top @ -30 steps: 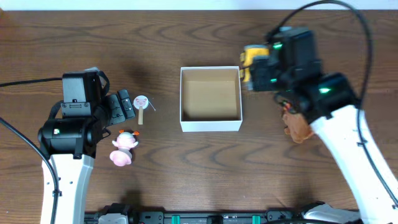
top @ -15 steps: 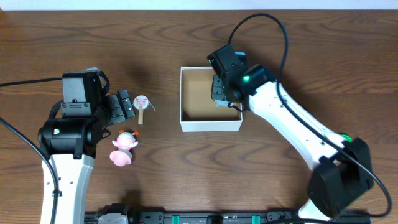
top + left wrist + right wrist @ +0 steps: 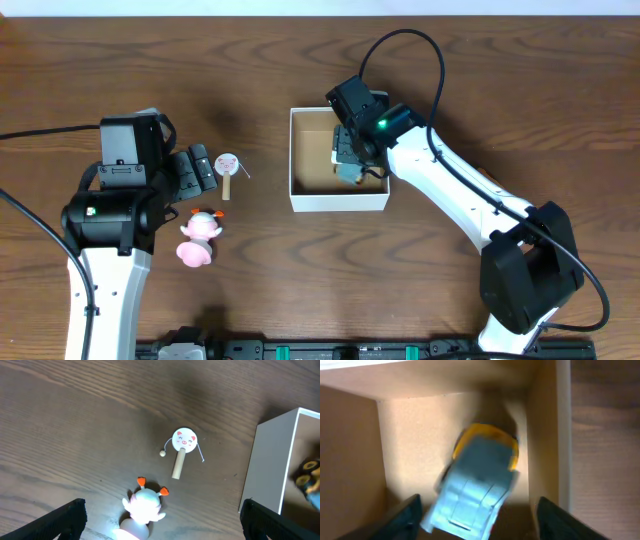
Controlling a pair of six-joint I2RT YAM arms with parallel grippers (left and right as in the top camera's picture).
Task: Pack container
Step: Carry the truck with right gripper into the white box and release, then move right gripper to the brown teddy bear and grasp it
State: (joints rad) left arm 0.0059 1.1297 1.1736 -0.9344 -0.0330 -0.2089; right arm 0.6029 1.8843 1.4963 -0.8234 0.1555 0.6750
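Inside the container (image 3: 338,203), against its right wall, a blurred blue-and-yellow car (image 3: 481,472) shows straight below the right gripper (image 3: 480,507), whose jaws stand wide apart, its length crosswise to their closing line.

The container (image 3: 338,202) has 4 upright walls, so it can be entered only from above. The right arm (image 3: 440,180) and the right end effector (image 3: 347,155) take up its right part. That end effector's fingers stand wide apart on either side of a blue and yellow toy car (image 3: 477,485). The left part of the brown floor is bare.

Left of the container, bare tabletop (image 3: 265,120) leaves a passage as far as the pig-face rattle drum (image 3: 227,163). The left end effector (image 3: 203,168), fingers spread, sits just left of that drum. The pink pig toy (image 3: 197,238) lies close on its near side.
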